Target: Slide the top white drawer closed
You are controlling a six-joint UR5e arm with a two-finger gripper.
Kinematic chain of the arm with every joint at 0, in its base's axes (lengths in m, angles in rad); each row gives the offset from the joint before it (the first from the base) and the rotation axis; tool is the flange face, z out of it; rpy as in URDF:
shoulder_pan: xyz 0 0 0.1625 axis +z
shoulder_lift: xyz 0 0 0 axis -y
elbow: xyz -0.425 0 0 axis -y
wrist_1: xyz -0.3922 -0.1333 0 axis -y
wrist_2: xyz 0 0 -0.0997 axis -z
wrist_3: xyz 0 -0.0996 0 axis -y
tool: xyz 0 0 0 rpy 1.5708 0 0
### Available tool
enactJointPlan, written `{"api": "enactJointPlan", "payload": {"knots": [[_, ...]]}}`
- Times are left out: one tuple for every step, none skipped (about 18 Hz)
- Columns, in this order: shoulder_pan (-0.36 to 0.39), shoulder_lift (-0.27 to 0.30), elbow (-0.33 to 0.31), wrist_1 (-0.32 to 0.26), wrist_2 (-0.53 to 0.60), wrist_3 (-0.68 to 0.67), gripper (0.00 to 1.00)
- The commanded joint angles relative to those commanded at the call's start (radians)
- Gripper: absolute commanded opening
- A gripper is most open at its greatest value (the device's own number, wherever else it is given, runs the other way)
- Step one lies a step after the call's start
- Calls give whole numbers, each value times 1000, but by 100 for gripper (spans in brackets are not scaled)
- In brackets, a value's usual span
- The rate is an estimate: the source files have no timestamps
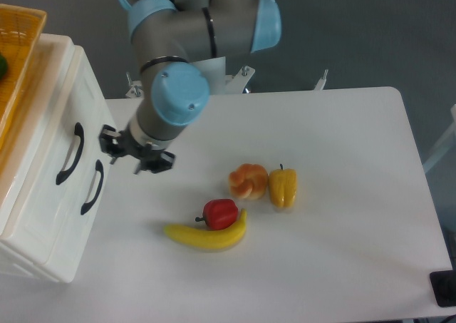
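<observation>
The robot's black two-finger hand (pixel 135 163) hangs over the bare white desk (pixel 342 195), apart from the cabinet, with its two short fingers spread and nothing between them, so it is open and empty. Just to its left stands the white plastic cabinet (pixel 43 216), and in its face sits the top white drawer (pixel 53 134), the deep rectangular white plastic drawer with the curved black handle (pixel 69 154); its front looks flush with the cabinet face and with the matching lower drawer (pixel 68 209) beneath it, whose own black handle lies a little lower and to the right. No gap shows along the drawer's upper edge from this view, so I judge the sliding step done and the hand to be in the clearing-away stage. What the next move calls for, as I read it, is only to lift and draw the hand farther from the cabinet without brushing either handle; a further nudge on the drawer front would be needed only if a closer look showed it proud. On top of the cabinet rests a woven yellow basket (pixel 18 31) with something green at its edge. Farther right on the desk, well apart from the hand, lie a yellow banana (pixel 206 236) touching a red bell pepper (pixel 220 213), a round orange-brown bun (pixel 247 181) and a yellow bell pepper (pixel 283 187) just beside it.
</observation>
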Motion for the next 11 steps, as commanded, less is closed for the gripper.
{"api": "enactJointPlan", "payload": {"knots": [[23,-3,5,15,9,0,100],[44,-5,5,40,20,0,100],[66,-3,5,73,40,0,100],[83,-3,5,110,76,2,100],[94,-3,5,147,124,2,100],[98,-5,5,187,173,2,100],[106,-12,5,221,219,2,100],[117,-31,8,251,265,5,100],[135,-47,18,262,307,24,100],[158,-61,31,262,334,72,100],[181,-71,34,264,341,137,100]]}}
